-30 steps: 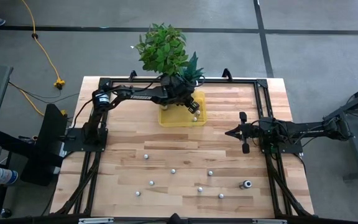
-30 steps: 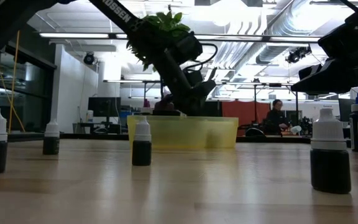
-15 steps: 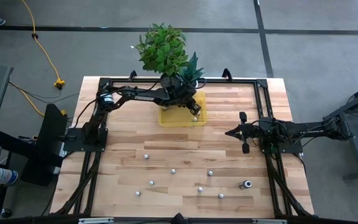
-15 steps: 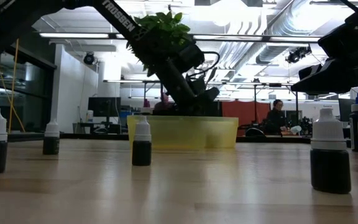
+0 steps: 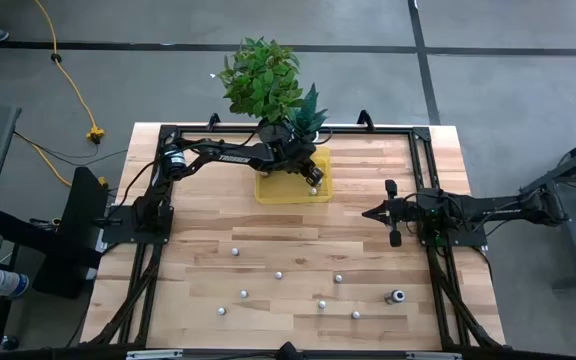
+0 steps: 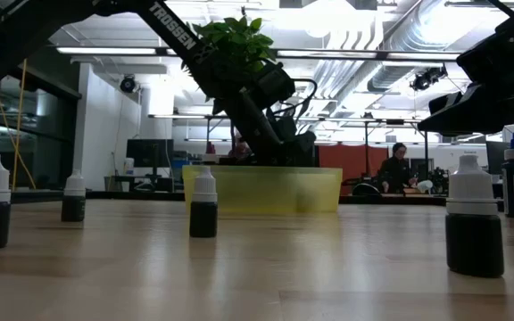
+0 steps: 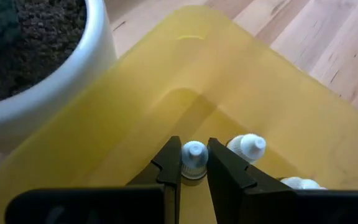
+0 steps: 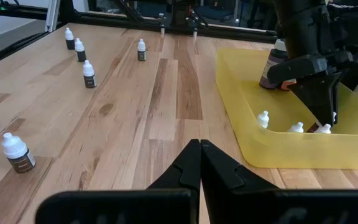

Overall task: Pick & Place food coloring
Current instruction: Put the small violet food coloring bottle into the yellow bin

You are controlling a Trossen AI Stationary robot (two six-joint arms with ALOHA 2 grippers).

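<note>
We see a food coloring bottle [image 7: 194, 158] pinched at its white cap by the left gripper [image 7: 194, 163], low inside the yellow tray [image 7: 166, 81] at 12 o'clock on the table [image 5: 368, 250], just beside another bottle [image 7: 248, 146] lying there. To finish well, we judge the fingers should part only once the bottle rests on the tray floor, then lift straight up. 8 more bottles [image 5: 278, 274] wait toward 6 o'clock. The right gripper [image 8: 199, 155], pressed together, waits at 3 o'clock.
</note>
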